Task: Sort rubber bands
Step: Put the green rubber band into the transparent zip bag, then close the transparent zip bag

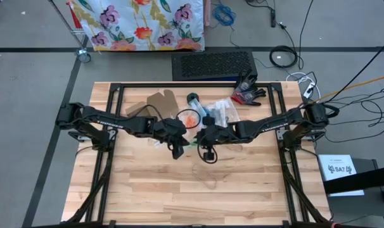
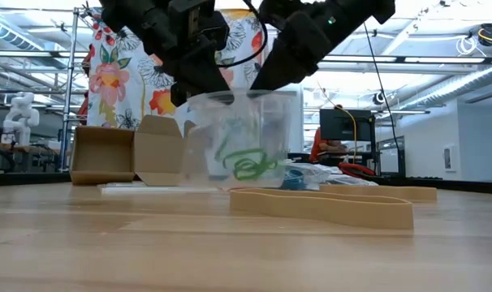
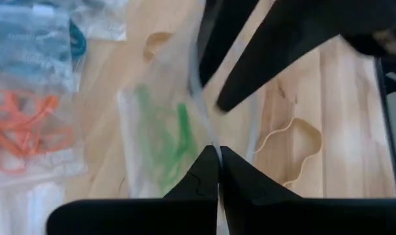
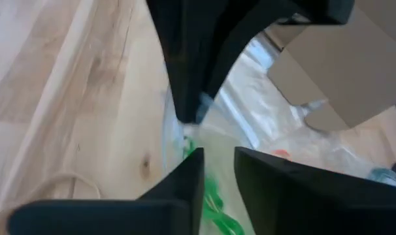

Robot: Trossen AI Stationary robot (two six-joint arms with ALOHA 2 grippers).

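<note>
The green rubber bands [image 2: 248, 165] are held inside a clear bag [image 2: 238, 138] lifted above the table [image 1: 243, 190]. The bag rim is pinched by the clenched left claw [image 3: 218, 151]; the right claw [image 4: 217, 160] is parted. Light, floppy loops (likely slippery) are best pinched singly.

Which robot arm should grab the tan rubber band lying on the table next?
Probably the right. The left gripper is shut on the clear bag of green bands, holding it up. The right gripper looks open beside the bag. The tan band lies nearer the right arm.
</note>
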